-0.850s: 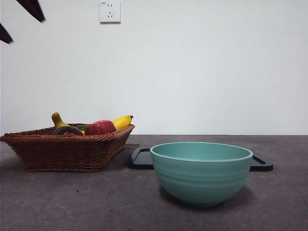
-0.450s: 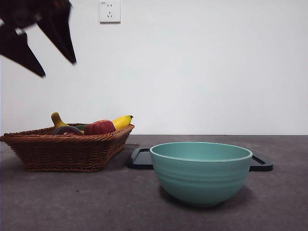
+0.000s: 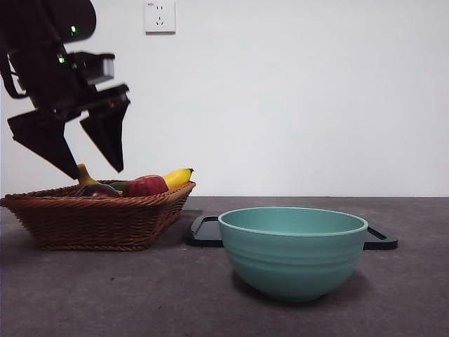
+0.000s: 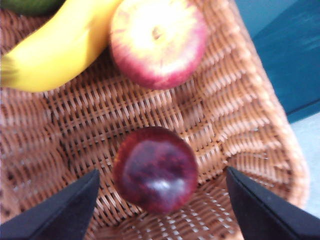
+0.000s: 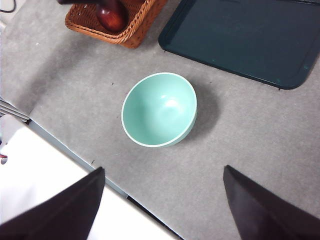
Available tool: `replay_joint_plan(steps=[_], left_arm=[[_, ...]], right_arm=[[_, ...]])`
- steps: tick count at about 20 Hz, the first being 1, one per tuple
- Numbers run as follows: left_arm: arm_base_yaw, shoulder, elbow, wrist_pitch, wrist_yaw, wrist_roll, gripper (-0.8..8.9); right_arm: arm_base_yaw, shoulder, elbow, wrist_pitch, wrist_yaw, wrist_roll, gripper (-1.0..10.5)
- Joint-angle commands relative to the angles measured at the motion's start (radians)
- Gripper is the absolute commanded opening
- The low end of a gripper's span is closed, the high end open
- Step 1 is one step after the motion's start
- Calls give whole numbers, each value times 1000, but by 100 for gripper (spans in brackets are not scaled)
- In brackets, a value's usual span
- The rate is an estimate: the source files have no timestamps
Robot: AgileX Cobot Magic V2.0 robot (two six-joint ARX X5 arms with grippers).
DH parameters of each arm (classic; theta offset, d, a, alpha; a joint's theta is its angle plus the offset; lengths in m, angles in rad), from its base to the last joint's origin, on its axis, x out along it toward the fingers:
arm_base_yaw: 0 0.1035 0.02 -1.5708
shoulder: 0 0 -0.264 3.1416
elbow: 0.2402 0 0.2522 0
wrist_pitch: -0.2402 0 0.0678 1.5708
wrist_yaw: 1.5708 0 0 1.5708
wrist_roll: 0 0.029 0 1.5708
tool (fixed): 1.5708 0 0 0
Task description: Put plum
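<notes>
Left gripper (image 3: 95,165) spread wide, upper left, above plum (image 4: 155,169) in basket (image 4: 240,125); no contact. Right gripper (image 5: 162,200) wide too, high over table.

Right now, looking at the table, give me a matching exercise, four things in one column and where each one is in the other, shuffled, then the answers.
Things:
1. dark maroon round plum
2. yellow curved banana
3. teal round bowl
4. left claw

Places:
A. on the grey table, in front of the dark flat tray
B. open, hovering over the plum
C. on the brown wicker basket floor, apart from the red apple
D. in the basket, lying beside the apple

Pairs: 1-C, 2-D, 3-A, 4-B
</notes>
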Motion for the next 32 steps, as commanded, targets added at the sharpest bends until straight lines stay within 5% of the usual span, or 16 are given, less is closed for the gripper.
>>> replay_joint_plan(steps=[1,12,17,24,32], left_arm=[[-4,45,24,19,-6,31,403],[-4,156,24,57,-6,32,398],[-4,156,24,51,-5,31,276],[-14,23,26,24,3,21,276],[-250,-221,26,-49,3,-3,277]], right_arm=[[3,4,19,9,-2,-3,380],[3,4,19,9,-2,7,380],[3,4,19,10,-2,7,380],[3,4,19,10,-2,7,380],[3,4,19,10,-2,7,380]])
